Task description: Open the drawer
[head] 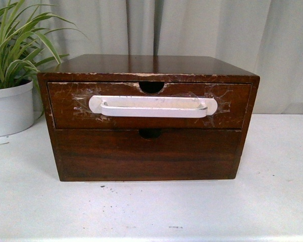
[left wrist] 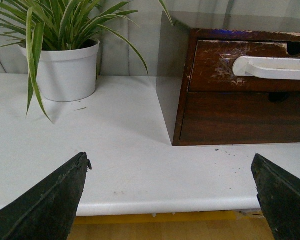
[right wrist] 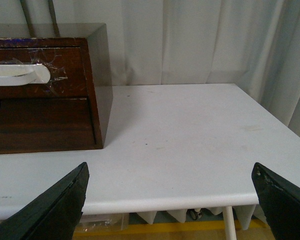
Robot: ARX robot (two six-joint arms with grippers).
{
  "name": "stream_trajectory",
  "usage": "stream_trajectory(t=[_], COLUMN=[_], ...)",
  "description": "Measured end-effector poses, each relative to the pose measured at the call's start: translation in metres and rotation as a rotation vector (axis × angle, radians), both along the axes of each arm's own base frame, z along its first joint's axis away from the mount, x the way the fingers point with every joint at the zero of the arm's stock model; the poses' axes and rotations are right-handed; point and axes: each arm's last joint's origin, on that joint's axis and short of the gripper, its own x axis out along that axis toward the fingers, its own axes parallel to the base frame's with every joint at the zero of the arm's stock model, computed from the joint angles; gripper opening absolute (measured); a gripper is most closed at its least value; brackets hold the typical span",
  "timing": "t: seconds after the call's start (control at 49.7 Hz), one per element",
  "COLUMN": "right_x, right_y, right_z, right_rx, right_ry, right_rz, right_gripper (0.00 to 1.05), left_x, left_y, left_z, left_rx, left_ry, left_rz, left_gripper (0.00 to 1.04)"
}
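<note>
The drawer (head: 65,106) is the upper one of a dark wooden box on the white table. It has a long white bar handle (head: 152,107) taped on, a half-round notch (head: 151,87) and scuffed edges, and it is closed. It also shows in the left wrist view (left wrist: 215,67) and the right wrist view (right wrist: 65,70). Neither arm shows in the front view. My left gripper (left wrist: 171,167) is open and empty at the table's front edge, left of the box. My right gripper (right wrist: 171,172) is open and empty at the front edge, right of the box.
A plain lower drawer front (head: 106,154) without a handle sits under the first. A potted plant in a white pot (head: 10,108) stands left of the box, also in the left wrist view (left wrist: 67,70). The white table (head: 272,191) extends beside and before the box. A curtain hangs behind.
</note>
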Motion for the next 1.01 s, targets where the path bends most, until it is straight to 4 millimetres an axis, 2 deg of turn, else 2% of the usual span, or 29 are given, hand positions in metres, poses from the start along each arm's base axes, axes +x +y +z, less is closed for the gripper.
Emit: stream_trajectory(t=[0.945, 1.006], right_x=[0.0, 0.0009], right_y=[0.0, 0.0005], right_z=[0.0, -0.0009], right_rx=[0.0, -0.005], right_ry=[0.0, 0.109], right_rz=[0.0, 0.105], right_gripper=[0.96, 0.96], left_x=[0.0, 0.0005], left_y=[0.0, -0.0009], left_z=[0.0, -0.0015], left_rx=[0.0, -0.003], left_ry=[0.0, 0.059], left_rz=[0.0, -0.038], left_gripper=[0.98, 0.98])
